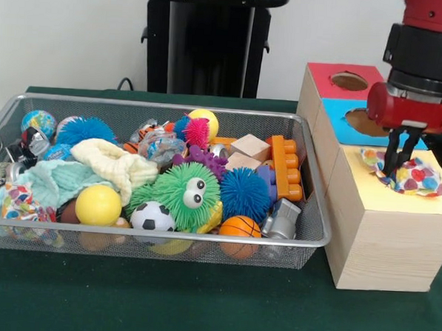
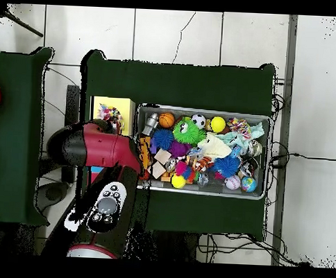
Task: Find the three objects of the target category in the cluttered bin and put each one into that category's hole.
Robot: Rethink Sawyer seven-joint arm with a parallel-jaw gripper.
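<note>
Bin: your wide shallow silver wire-mesh bin (image 1: 312,237) sat on the dark green worktop (image 1: 199,305), left of the boxes in the front view, packed with toys.
Cloth in bin: a small white fabric cloth printed with red, blue, yellow and orange patches (image 1: 15,203) lay at the bin's left near corner, beside a pale mint fabric piece (image 1: 57,183) and a cream fabric piece (image 1: 113,166).
Other clutter: you had a smooth yellow ball (image 1: 98,205), a black-and-white football-pattern ball (image 1: 152,217), a green spiky rubber ball with eyes (image 1: 184,192), a blue spiky ball (image 1: 245,193), a small orange basketball (image 1: 240,227) and an orange plastic brick (image 1: 285,167) across the middle and right.
Boxes: three pale wooden boxes stood just beside the bin's right end: red-panelled (image 1: 337,80) farthest, blue-panelled (image 1: 349,124) in the middle, yellow-panelled (image 1: 397,201) nearest.
Hole: the yellow panel's hole was covered by a second patch-printed white cloth (image 1: 409,175) bunched over it.
Gripper: your red and black gripper (image 1: 399,169) hung slightly tilted over that cloth, fingers narrow, tips pressed into the fabric and pinching it.
</note>
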